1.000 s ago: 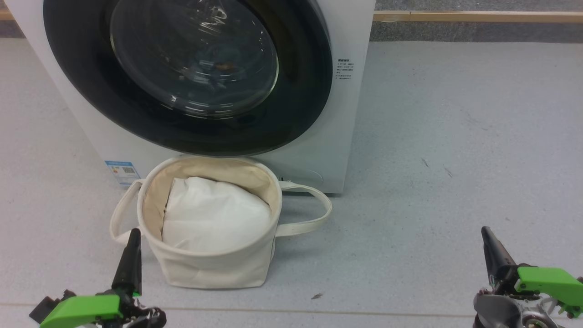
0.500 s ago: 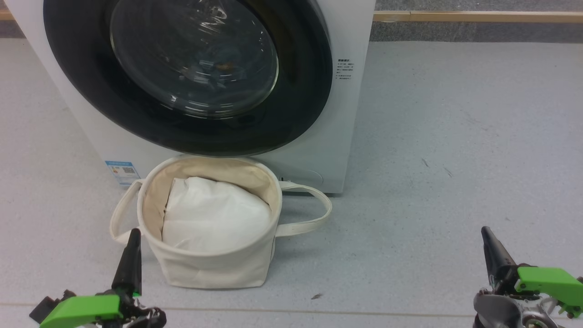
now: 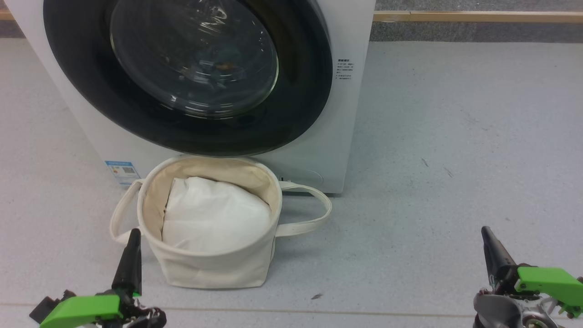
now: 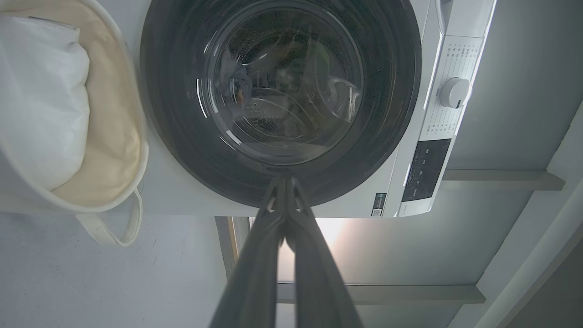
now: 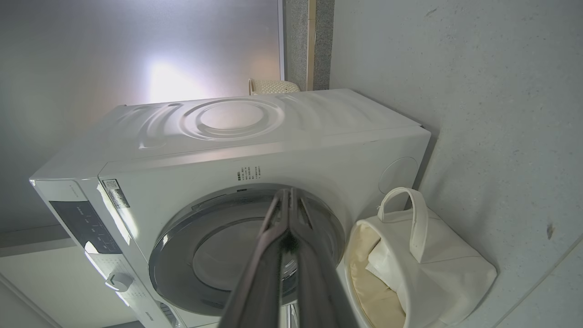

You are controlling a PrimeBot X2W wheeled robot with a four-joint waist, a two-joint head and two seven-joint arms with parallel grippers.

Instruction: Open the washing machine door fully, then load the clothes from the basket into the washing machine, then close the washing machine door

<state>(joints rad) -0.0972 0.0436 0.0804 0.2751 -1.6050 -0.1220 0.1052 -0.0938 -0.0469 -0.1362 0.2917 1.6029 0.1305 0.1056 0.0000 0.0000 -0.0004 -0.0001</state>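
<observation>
- The washing machine door [image 3: 193, 59] lies flush against the washing machine [image 3: 328, 150], ahead of and above both hands. I judge that loading and closing are done.
- The basket [image 3: 214, 269] stands on the floor [image 3: 432, 159] right at the machine's foot, just beside the left hand's tip and towards the right hand. That spot gives garments a short way to the drum.
- A plain white pad [image 3: 214, 216] lies in the basket. It is padding rather than laundry, and no printed fabric shows around it.
- Behind the door glass, ahead of the left hand, are small blue and orange patches. They are probably the clothes [image 3: 217, 67] in the drum, though reflections blur them.
- The left hand [image 3: 133, 237] has its two fingers pressed together and holds nothing. Its tip is near the basket's loop handle, and I cannot tell whether they touch.
- The right hand [image 3: 487, 234] is also fully closed and empty, over bare floor, well apart from the basket.
- Both hands sit low and far from the door, which looks like a rest pose.
</observation>
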